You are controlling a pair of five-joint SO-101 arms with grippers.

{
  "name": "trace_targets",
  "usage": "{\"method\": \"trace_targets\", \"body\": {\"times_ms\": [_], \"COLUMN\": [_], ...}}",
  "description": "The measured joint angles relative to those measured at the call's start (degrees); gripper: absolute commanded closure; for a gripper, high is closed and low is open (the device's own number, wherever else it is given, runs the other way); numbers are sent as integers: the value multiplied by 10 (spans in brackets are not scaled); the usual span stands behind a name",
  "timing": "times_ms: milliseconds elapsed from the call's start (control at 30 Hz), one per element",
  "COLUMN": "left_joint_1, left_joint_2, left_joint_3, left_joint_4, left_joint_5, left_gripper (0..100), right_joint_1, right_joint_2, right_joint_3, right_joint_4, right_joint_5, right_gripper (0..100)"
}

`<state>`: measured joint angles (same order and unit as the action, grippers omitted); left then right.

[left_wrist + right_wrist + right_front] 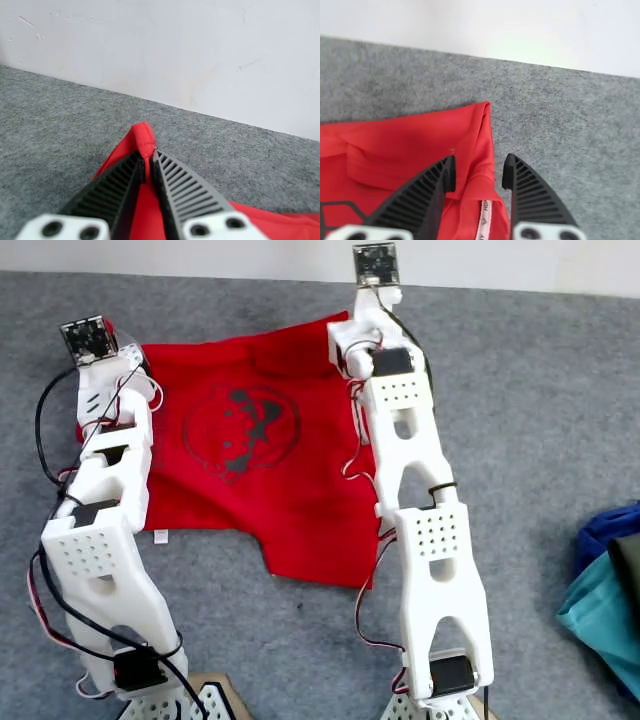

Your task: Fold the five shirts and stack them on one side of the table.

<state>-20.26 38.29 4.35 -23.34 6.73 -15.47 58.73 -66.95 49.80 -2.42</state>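
At the left, the left arm (100,540) stretches away over the grey table (520,390) to the far left corner of the red shirt (240,480). From above, its wrist camera board covers the fingers. The left wrist view shows the left gripper (149,154) pinched tight on a small peak of the red fabric, which pokes out past the ribbed fingertips, with the pale wall (175,50) behind. The shirt lies spread flat between the two arms, black round print (240,430) facing up. Its left edge is partly hidden under the left arm, and a small white tag (160,536) sits at its near hem. The right arm (425,530) lies along the shirt's right edge and covers it, so the outline there is hard to follow. At the far right corner, the right gripper (480,162) is part open over the cloth, one fingertip above the red fabric and the other above the grey surface just beside the edge. Whether the tips touch the cloth cannot be told. A white label strip (484,222) shows between them, its print too small to make out. At the far right, a heap of blue and teal cloth (605,590) is cut off by the frame.
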Motion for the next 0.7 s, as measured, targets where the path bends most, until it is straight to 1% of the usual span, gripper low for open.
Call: {"method": "trace_targets", "body": {"times_ms": [133,233,300,433,567,700], "left_joint_1": [0,0,1,11,14,15], "left_joint_2": [0,0,0,0,0,0], "left_joint_3": [0,0,0,0,0,0], "left_joint_4": [35,84,122,178,183,183], "left_joint_5": [0,4,28,47,47,47], "left_gripper": [993,993,993,993,993,993], "right_joint_1": [-7,-11,-15,-16,-16,-16], "right_joint_2": [0,0,9,51,82,87], "right_joint_3": [0,10,26,31,31,18], "right_joint_4": [0,0,-2,-26,-55,-61], "right_joint_5": [-8,-13,-30,-44,-46,-47], "right_gripper": [833,833,833,833,833,833]}}
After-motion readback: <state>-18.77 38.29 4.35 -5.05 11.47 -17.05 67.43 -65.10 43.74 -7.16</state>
